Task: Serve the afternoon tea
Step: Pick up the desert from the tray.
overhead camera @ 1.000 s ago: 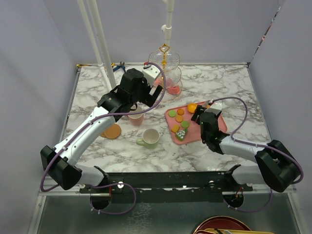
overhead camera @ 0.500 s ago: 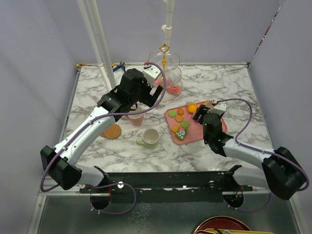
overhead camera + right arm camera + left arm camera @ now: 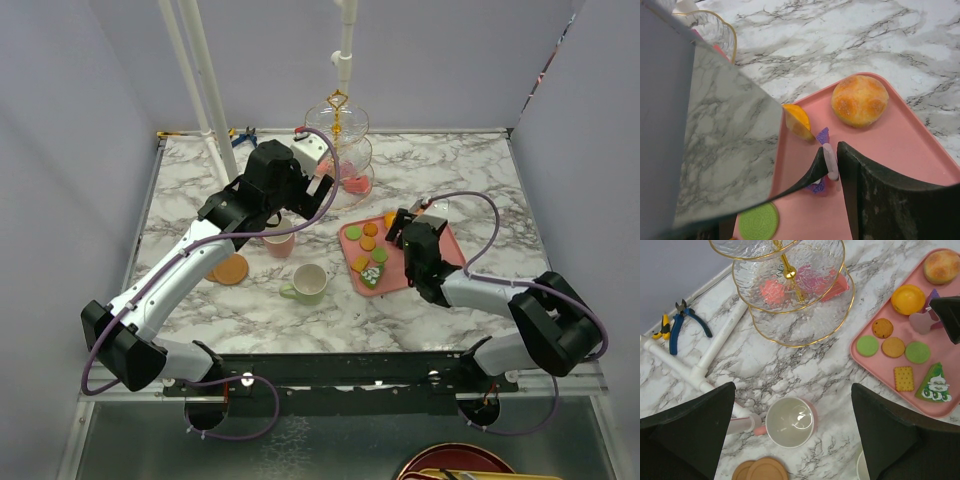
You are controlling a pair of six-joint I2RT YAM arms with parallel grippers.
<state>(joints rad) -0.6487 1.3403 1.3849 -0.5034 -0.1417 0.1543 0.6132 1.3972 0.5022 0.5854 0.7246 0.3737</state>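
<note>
The glass three-tier stand (image 3: 340, 140) with its gold stem stands at the back; pink pieces lie on its tiers (image 3: 790, 287). My left gripper (image 3: 298, 200) hangs open above the pink mug (image 3: 790, 421), its fingers (image 3: 695, 430) wide on either side. Two brown coasters (image 3: 762, 471) lie nearby, and the pale-green mug (image 3: 308, 284) stands nearer the front. My right gripper (image 3: 831, 160) is part open above a thin lilac and purple cake piece (image 3: 830, 162) just over the pink tray (image 3: 900, 145). An orange cake (image 3: 797, 121), a bun (image 3: 860, 100) and a green macaron (image 3: 757, 221) lie beside it.
The tray (image 3: 395, 280) also holds biscuits and a green cake slice (image 3: 936, 385). A white pipe frame (image 3: 715, 350) and blue pliers (image 3: 682, 325) lie at the back left. Grey walls close in the marble table (image 3: 460, 170).
My right gripper has moved left and toward the back of the tray, still part open. The left arm has not moved.
</note>
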